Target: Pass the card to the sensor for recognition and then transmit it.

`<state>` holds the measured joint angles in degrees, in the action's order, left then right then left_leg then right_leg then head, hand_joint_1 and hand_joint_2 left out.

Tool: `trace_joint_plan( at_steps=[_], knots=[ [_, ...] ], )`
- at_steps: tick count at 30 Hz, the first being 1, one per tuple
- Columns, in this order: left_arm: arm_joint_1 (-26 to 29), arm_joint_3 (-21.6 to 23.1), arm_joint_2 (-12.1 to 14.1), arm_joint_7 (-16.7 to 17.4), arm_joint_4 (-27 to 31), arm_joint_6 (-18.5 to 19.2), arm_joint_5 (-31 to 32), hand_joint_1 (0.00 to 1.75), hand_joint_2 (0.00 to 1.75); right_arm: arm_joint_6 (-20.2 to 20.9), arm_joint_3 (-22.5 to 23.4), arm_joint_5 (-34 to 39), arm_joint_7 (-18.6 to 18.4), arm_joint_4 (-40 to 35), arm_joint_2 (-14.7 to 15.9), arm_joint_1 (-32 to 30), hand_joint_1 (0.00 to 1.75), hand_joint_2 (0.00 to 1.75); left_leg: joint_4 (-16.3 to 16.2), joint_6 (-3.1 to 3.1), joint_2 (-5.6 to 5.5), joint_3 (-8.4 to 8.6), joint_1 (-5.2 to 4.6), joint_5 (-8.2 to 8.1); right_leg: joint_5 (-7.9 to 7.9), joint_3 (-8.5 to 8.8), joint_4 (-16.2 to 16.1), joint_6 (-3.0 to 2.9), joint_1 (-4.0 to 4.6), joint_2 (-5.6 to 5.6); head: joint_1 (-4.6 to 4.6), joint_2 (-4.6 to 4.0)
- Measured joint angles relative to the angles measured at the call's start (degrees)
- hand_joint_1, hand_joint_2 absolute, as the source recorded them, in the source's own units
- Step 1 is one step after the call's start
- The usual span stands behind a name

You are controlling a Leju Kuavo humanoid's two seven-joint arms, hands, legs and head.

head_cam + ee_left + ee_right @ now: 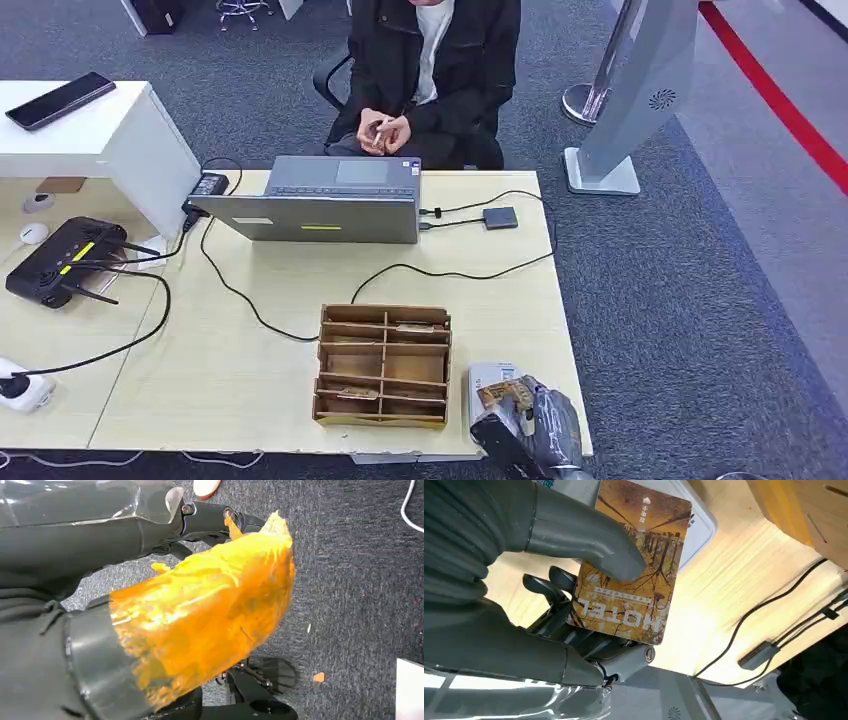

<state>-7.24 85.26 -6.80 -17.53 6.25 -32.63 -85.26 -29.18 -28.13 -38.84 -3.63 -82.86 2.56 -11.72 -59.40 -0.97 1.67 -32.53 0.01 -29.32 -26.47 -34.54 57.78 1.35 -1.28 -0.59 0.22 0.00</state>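
Right hand (pixel 549 605) pinches the card (pixel 634 575) between thumb and fingers just above the white sensor (pixel 487 379) at the table's (pixel 250 380) near edge; card judged thin, stiff, light and slippery, best held by its flat faces; left hand's fingers cannot be told.

Wooden divider box (pixel 383 365) near the front edge of the desk (pixel 250 370). Behind it, open grey laptop (pixel 330 203), cabled to a small dark hub (pixel 500 217). Left: black router (pixel 65 262) (antennas splayed), phone (pixel 60 100) on a white shelf. Seated person (pixel 430 70) beyond.
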Motion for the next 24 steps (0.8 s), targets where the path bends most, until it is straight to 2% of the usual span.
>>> trace_joint_plan(
  at_steps=[10, 24],
  knots=[
    [0.0, 0.9, 0.0, 0.0, 0.0, -0.1, -0.1, 0.0, 0.0, -0.2, 0.3, 1.7, -0.5, 4.7, 0.0, 1.3, 1.75, 1.75, 0.0, 0.03, 0.04, 0.09, 0.0, -0.02, 0.0, 0.06, 0.0, 0.0, 0.01, 0.07, 0.0, 0.0],
    [0.0, 1.9, 0.0, 0.0, 0.0, -0.1, -0.1, 0.0, 0.0, -0.7, 1.4, 0.9, -0.1, 8.7, -0.5, 2.8, 1.75, 1.75, 0.0, -0.12, 0.11, 1.19, 0.04, -0.38, -0.35, 1.13, -0.1, 0.11, 0.0, 0.09, 0.0, 0.0]
  ],
)
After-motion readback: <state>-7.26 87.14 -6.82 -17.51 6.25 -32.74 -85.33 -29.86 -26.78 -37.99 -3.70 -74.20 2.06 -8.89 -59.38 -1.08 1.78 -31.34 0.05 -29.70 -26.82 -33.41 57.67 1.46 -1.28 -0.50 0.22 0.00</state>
